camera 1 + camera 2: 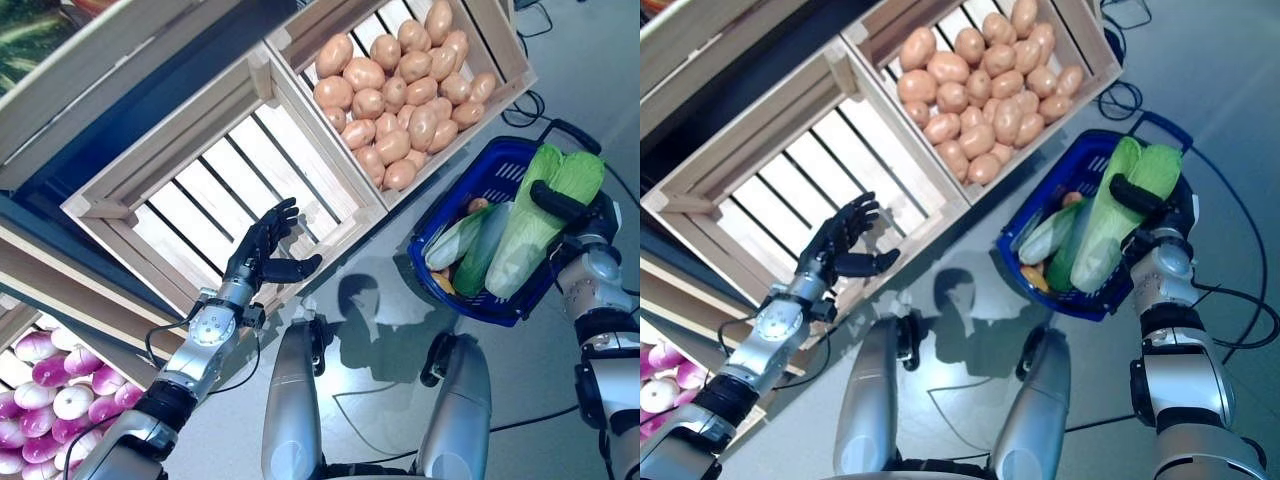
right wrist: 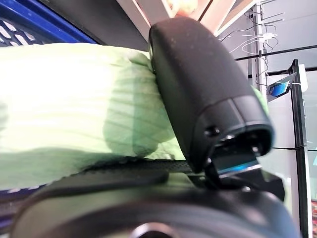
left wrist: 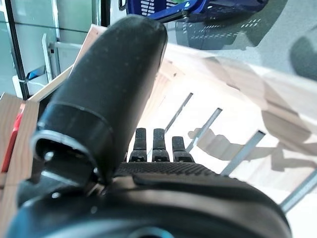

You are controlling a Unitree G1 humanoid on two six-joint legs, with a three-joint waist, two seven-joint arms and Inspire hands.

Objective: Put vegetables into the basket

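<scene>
Right hand (image 1: 575, 215): palm and fingers mostly hidden behind the cabbage (image 1: 545, 215); only the thumb shows across the leaves, and the right wrist view confirms the thumb is clamped on them. The long pale-green cabbage stands tilted, lower end inside the blue basket (image 1: 470, 185), upper end sticking out over the rim.

Basket contents only partly readable: two more green vegetables (image 1: 470, 240) lie side by side next to the cabbage, plus something orange (image 1: 478, 205) and a yellowish bit underneath, both too covered to identify. Basket sits on the floor (image 1: 560, 60), just beside the corner of the potato crate.

Left hand (image 1: 262, 250): fingers straight and spread, thumb out, holding nothing. It hovers over the front edge of the empty crate (image 1: 215, 175), a slatted wooden box with nothing in it.

Potato crate (image 1: 505, 50): adjacent to the empty one, filled with a heap of potatoes (image 1: 400, 95).

Lower left corner: purple-and-white turnips (image 1: 50, 385) in another bin, cut off by the frame edge. Top left: something green, cropped, cannot tell what.
</scene>
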